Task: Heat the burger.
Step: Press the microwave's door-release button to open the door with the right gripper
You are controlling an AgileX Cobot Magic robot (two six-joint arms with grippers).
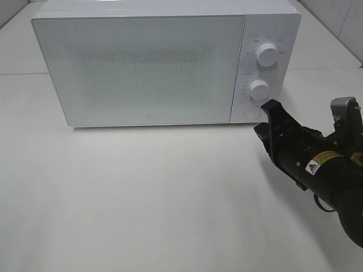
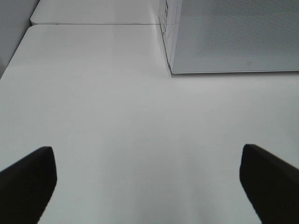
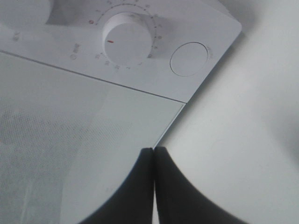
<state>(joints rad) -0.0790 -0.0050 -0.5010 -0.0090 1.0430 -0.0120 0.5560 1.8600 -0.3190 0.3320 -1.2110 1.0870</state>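
The burger is out of view. A white microwave [image 1: 142, 62] stands at the back of the table with its door [image 1: 136, 68] closed; its frosted front hides the inside. My right gripper [image 1: 271, 107] is shut with nothing in it, and its tip sits just in front of the round button [image 1: 250, 113] at the control panel's lower corner. In the right wrist view the closed fingertips [image 3: 153, 151] lie over the door's lower corner, near the button [image 3: 188, 59]. My left gripper [image 2: 145, 154] is open and empty over bare table, facing the microwave's left end [image 2: 233, 37].
Two white knobs [image 1: 267, 54] [image 1: 259, 90] sit above the button on the panel. The white table [image 1: 142, 198] spreads in front of the microwave, with a seam [image 2: 93, 24] running behind it. A tiled wall [image 1: 340, 17] stands at the back right.
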